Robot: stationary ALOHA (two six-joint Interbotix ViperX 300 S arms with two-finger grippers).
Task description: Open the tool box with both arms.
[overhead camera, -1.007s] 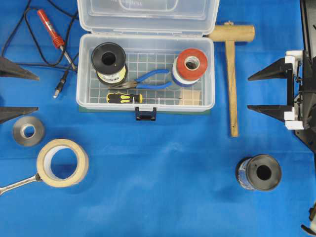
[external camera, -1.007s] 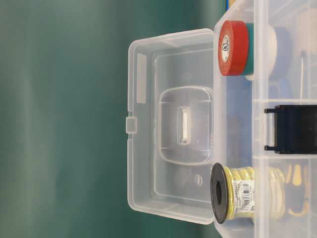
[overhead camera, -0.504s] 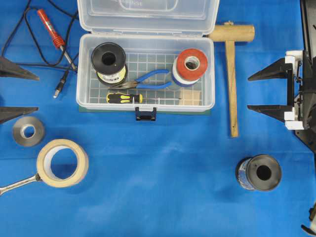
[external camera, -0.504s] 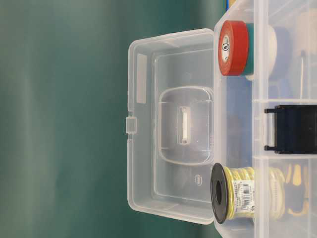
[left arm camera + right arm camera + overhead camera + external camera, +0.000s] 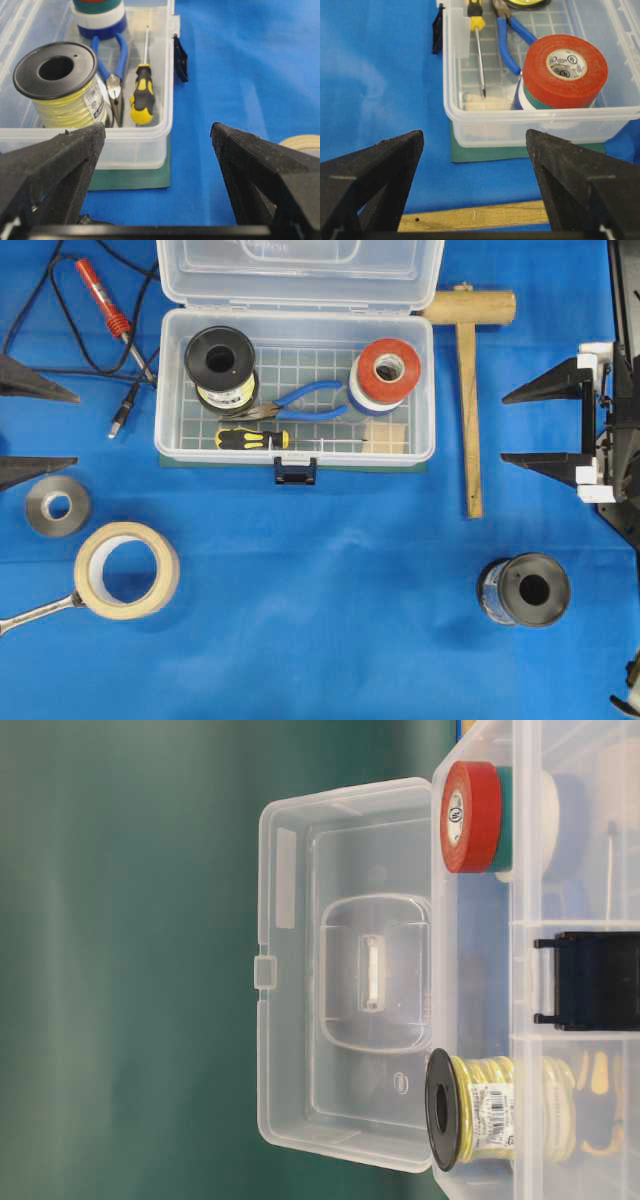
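Jaws on both arms stand spread wide, holding nothing and touching nothing. Left gripper (image 5: pixel 30 425) sits at the left edge of the overhead view, fingers pointing toward the tool box (image 5: pixel 295 455), well apart from it. Right gripper (image 5: pixel 545 425) sits at the right edge, its fingers pointing left, with the wooden mallet (image 5: pixel 468 390) lying between it and the box.

Tool box rests at the top centre of the blue cloth (image 5: pixel 330 620), lid (image 5: pixel 300 275) swung back and open, dark latch (image 5: pixel 295 472) hanging at the front.

Overhead view alone shows the surroundings: masking tape roll (image 5: pixel 127 569), grey roll (image 5: pixel 57 506), dark spool (image 5: pixel 525 590), red-handled soldering iron (image 5: pixel 105 305).

Left wrist view looks between the fingers at the box's end: yellow wire spool (image 5: pixel 62 90), blue pliers (image 5: pixel 117 75), yellow-and-black screwdriver (image 5: pixel 142 95), green base beneath.

Right wrist view shows the opposite end: stacked tape rolls (image 5: pixel 560 72), red on top, mallet handle below.

Table-level view, turned sideways, shows the lid's inner face standing raised; neither gripper appears there.
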